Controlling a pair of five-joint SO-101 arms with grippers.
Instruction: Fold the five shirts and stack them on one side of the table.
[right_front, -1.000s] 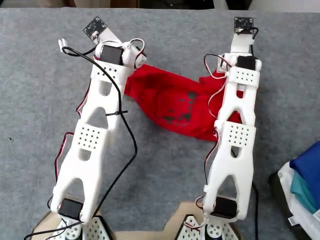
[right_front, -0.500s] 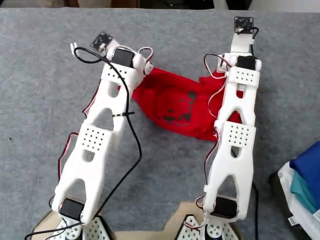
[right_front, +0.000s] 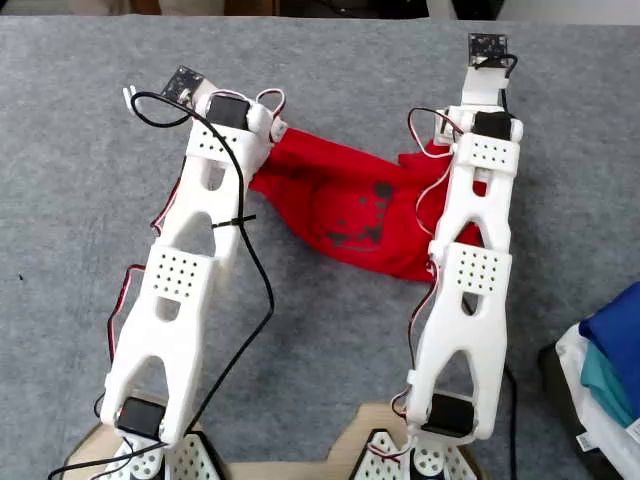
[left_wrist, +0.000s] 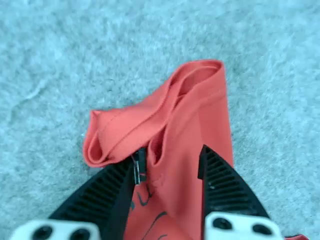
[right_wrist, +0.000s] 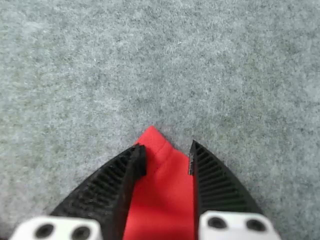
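Note:
A crumpled red shirt (right_front: 340, 200) with a dark print lies on the grey table cover between the two arms. The left arm (right_front: 215, 170) stands over the shirt's left end. In the left wrist view my left gripper (left_wrist: 171, 155) is part open around the red shirt (left_wrist: 200, 110), and a folded sleeve bulges out ahead of the jaws. The right arm (right_front: 480, 200) covers the shirt's right end. My right gripper (right_wrist: 166, 150) is part open around a pointed corner of the red shirt (right_wrist: 162, 200), low over the cloth-covered table.
A pile of shirts (right_front: 612, 345), blue over teal and white, sits at the table's right edge near the front. Grey table cover (right_front: 80, 200) stretches wide to the left and behind the arms. Loose black cable (right_front: 255, 270) hangs along the left arm.
The left wrist swung right and toward the shirt's middle, then back left. The right arm has kept still.

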